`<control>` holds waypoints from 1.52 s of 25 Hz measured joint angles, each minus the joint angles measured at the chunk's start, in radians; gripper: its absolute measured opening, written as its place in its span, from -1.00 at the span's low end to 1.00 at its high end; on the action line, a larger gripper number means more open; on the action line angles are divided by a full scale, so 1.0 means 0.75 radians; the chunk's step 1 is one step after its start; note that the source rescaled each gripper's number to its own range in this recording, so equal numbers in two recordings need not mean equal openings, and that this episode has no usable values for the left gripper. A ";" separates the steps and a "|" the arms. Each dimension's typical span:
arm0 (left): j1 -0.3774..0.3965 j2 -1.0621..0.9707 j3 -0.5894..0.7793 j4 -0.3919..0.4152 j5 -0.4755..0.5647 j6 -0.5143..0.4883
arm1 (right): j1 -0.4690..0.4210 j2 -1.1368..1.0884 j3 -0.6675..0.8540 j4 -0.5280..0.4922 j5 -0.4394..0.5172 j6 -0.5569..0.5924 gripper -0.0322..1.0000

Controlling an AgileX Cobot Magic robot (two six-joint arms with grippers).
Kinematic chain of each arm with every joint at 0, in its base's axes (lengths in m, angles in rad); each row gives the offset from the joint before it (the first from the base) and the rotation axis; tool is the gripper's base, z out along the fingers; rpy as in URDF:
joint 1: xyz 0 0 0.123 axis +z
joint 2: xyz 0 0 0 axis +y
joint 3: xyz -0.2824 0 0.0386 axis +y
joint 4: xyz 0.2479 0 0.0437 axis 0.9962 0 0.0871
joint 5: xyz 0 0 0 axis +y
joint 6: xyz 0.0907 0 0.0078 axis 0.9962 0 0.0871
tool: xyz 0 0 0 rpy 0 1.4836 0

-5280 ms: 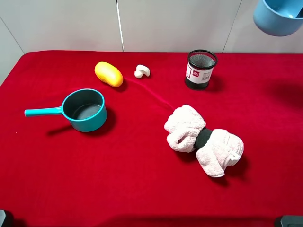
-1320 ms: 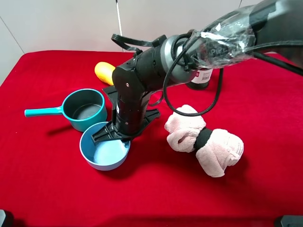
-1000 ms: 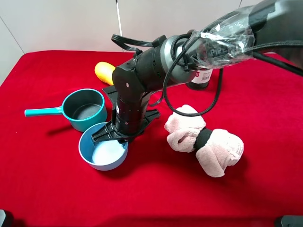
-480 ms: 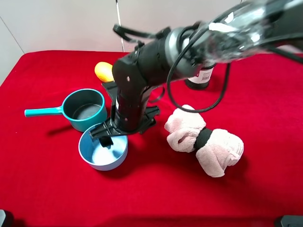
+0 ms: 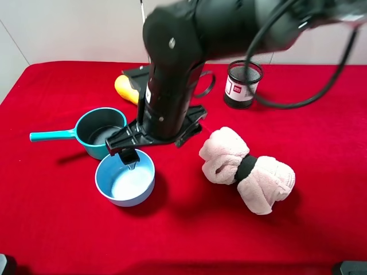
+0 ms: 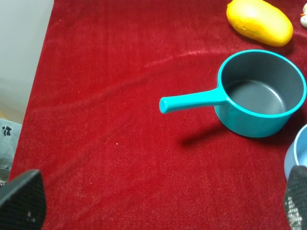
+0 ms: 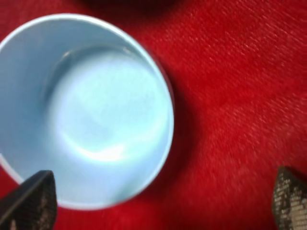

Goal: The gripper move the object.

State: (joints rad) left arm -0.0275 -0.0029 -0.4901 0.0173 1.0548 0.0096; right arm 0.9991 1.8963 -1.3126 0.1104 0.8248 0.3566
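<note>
The light-blue bowl (image 5: 125,180) stands upright on the red cloth, just in front of the teal saucepan (image 5: 103,132). My right gripper (image 5: 150,143) is open and hangs just above the bowl's far rim, one finger (image 5: 129,157) over the rim, not holding it. In the right wrist view the bowl (image 7: 84,110) lies free below the open right gripper (image 7: 160,203). My left gripper (image 6: 158,206) is open and empty, back from the saucepan (image 6: 259,93). The bowl's rim (image 6: 297,151) shows at that view's edge.
A yellow mango-like object (image 5: 127,87) and a black mesh pen cup (image 5: 243,83) stand at the back. A rolled pink towel (image 5: 248,169) lies to the right of the bowl. The saucepan's handle (image 5: 51,136) points left. The red cloth (image 5: 57,217) covers the table.
The right gripper brought the bowl down beside the saucepan, let go of it and has risen above it. The bowl now stands alone on the cloth.
</note>
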 joint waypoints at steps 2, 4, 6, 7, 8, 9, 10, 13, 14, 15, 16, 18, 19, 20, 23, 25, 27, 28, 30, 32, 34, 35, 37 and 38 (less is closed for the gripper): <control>0.000 0.000 0.000 0.000 0.000 0.000 | 0.000 -0.049 0.000 -0.003 0.048 -0.008 0.99; 0.000 0.000 0.000 0.000 0.000 0.000 | 0.000 -0.102 0.000 -0.008 0.099 -0.033 1.00; 0.000 0.000 0.000 0.000 0.000 0.000 | 0.000 -0.148 0.000 -0.011 0.149 -0.056 1.00; 0.000 0.000 0.000 0.000 0.000 0.000 | 0.000 -0.173 0.000 -0.014 0.175 -0.070 1.00; 0.000 0.000 0.000 0.000 0.000 0.000 | 0.000 -0.197 0.000 -0.017 0.196 -0.084 1.00; 0.000 0.000 0.000 0.000 0.000 0.000 | 0.000 -0.216 0.000 -0.021 0.219 -0.098 1.00; 0.000 0.000 0.000 0.000 0.000 0.000 | 0.000 -0.239 0.000 -0.021 0.244 -0.116 1.00; 0.000 0.000 0.000 0.000 0.000 0.000 | 0.000 -0.300 0.000 -0.024 0.309 -0.176 1.00; 0.000 0.000 0.000 0.000 0.000 0.000 | 0.000 -0.321 0.000 -0.024 0.330 -0.195 1.00; 0.000 0.000 0.000 0.000 0.000 0.000 | 0.000 -0.342 0.000 -0.025 0.348 -0.213 1.00; 0.000 0.000 0.000 0.000 0.000 0.000 | 0.000 -0.361 0.000 -0.026 0.367 -0.229 1.00; 0.000 0.000 0.000 0.000 0.000 0.000 | 0.000 -0.405 0.000 -0.026 0.403 -0.260 1.00; 0.000 0.000 0.000 0.000 0.000 0.000 | 0.000 -0.428 0.000 -0.026 0.421 -0.272 1.00; 0.000 0.000 0.000 0.000 0.000 0.000 | 0.000 -0.448 0.000 -0.026 0.430 -0.282 1.00; 0.000 0.000 0.000 0.000 0.000 0.000 | 0.000 -0.516 0.000 -0.022 0.465 -0.305 1.00; 0.000 0.000 0.000 0.000 0.000 0.000 | 0.000 -0.560 0.000 -0.020 0.472 -0.309 1.00; 0.000 0.000 0.000 0.000 0.000 0.000 | 0.000 -0.592 0.000 -0.019 0.486 -0.309 1.00; 0.000 0.000 0.000 0.000 0.000 0.000 | 0.000 -0.605 0.000 -0.019 0.494 -0.309 1.00; 0.000 0.000 0.000 0.000 0.000 0.000 | 0.000 -0.624 0.000 -0.017 0.506 -0.309 1.00; 0.000 0.000 0.000 0.000 0.000 0.000 | 0.000 -0.640 0.000 -0.024 0.522 -0.312 1.00; 0.000 0.000 0.000 0.000 0.000 0.000 | 0.000 -0.663 0.000 -0.053 0.523 -0.317 1.00; 0.000 0.000 0.000 0.000 0.000 0.000 | 0.000 -0.680 0.000 -0.068 0.524 -0.318 1.00; 0.000 0.000 0.000 0.000 0.000 0.000 | 0.000 -0.713 0.000 -0.110 0.525 -0.318 1.00; 0.000 0.000 0.000 0.000 0.000 0.000 | 0.000 -0.731 0.000 -0.129 0.526 -0.318 1.00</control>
State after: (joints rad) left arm -0.0275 -0.0029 -0.4901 0.0173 1.0548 0.0096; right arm 0.9991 1.3478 -1.3126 0.0134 1.2196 0.1181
